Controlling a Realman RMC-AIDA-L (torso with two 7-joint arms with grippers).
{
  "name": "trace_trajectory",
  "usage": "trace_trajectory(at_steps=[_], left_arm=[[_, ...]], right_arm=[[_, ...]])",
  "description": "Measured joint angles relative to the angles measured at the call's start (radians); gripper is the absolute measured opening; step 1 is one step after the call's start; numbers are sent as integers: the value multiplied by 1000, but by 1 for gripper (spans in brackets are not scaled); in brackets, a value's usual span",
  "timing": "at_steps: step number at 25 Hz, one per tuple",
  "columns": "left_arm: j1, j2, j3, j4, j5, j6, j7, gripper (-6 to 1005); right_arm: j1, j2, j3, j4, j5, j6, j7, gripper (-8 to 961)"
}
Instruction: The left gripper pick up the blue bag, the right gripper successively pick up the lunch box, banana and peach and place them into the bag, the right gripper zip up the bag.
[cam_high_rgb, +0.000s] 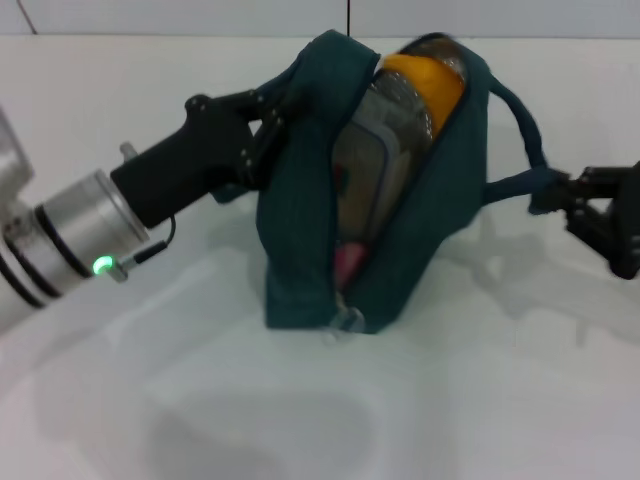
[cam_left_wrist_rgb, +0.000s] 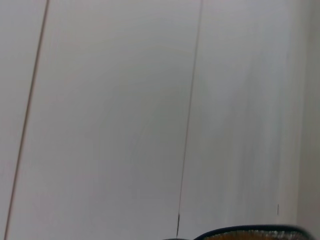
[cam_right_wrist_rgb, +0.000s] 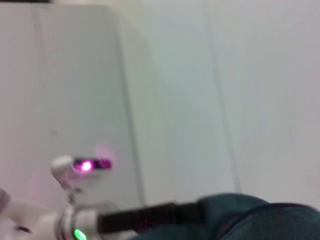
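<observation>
Head view only: left gripper (cam_high_rgb: 268, 128) clenched on blue bag (cam_high_rgb: 300, 230) edge; right gripper (cam_high_rgb: 570, 198) pinching handle; banana (cam_high_rgb: 425, 85), lunch box (cam_high_rgb: 385, 165), peach (cam_high_rgb: 347, 266) inside open bag. Wrist views: mostly white wall. White table (cam_high_rgb: 500, 400).

Blue bag (cam_high_rgb: 300, 220): dark teal fabric, plain, no pattern; handle loop same teal. Inside its open mouth: banana (cam_high_rgb: 425, 78) yellow-orange at far end, lunch box (cam_high_rgb: 385, 150) clear/greyish w/ blue rim in the middle, peach (cam_high_rgb: 349, 264) pink at near end. Left gripper (cam_high_rgb: 262, 125) beside bag: black, silver wrist w/ green light. Right gripper (cam_high_rgb: 585, 195) black. Table (cam_high_rgb: 200, 400) white.
</observation>
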Motion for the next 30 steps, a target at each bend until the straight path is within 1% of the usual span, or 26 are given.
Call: trace_trajectory(at_steps=[1,2,3,4,8,12,15,17,22,24,25,26,28,29,30], left_arm=[[3,-1,0,-31,-15,24,45,47],[6,-2,0,-60,-28,46,86,47],[7,-2,0,-86,-39,62,118,47],[7,-3,0,-121,-57,85,166,47],[4,-7,-1,-216,-95,130,293,45],[0,-7,-7,-256,-106,146,327,48],[2,-8,-8,-268,-115,144,331,55],[2,-8,-8,-272,-121,139,343,80],[-2,-8,-1,-278,-114,136,373,142],[-2,-8,0,-278,-108,136,378,166],[-2,-8,1,-279,-103,136,379,179],[-2,-8,1,-279,-100,136,379,191],[-1,-8,2,-280,-96,136,380,264],[-1,-8,5,-280,-95,136,380,300],[0,-8,8,-280,-95,136,380,300]], right_arm=[[10,-16,-1,-5,-8,-33,28,72],[25,-36,-1,-12,-13,-66,61,71],[25,-36,-1,-12,-13,-66,61,71],[55,-70,0,-18,-17,-92,117,70],[103,-98,5,-28,-57,-91,194,69],[140,-98,7,-35,-124,-74,236,68],[149,-85,5,-44,-155,-42,249,68],[147,-75,4,-54,-167,-35,251,67],[127,-63,8,-74,-170,-33,269,66],[113,-61,9,-87,-171,-33,272,66],[95,-57,9,-106,-171,-33,273,66],[95,-57,9,-106,-171,-33,273,77],[64,-48,16,-137,-165,-33,276,99],[64,-48,16,-137,-165,-33,276,110],[56,-44,27,-146,-163,-31,276,121]])
